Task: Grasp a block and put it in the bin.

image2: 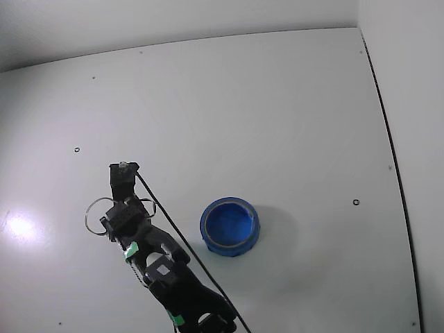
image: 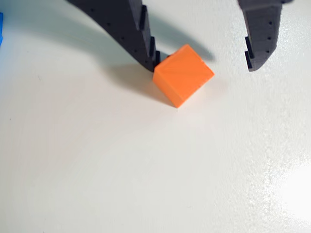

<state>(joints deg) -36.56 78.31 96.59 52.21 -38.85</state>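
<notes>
In the wrist view the block (image: 183,74) is a small orange-red cube on the white table. It lies between the fingers of my open gripper (image: 203,65). The left fingertip (image: 148,58) touches the cube's left corner. The right fingertip (image: 257,58) stands clear of it, with a gap. In the fixed view the arm reaches up and left, the gripper (image2: 123,168) points down at the table, and the cube is hidden under it. The bin (image2: 230,226), a round blue bowl, stands to the right of the arm, well apart from the gripper.
A sliver of blue (image: 1,29) shows at the wrist view's left edge. A black cable (image2: 173,229) runs along the arm. The white table (image2: 277,111) has a dark edge line on the right (image2: 388,139).
</notes>
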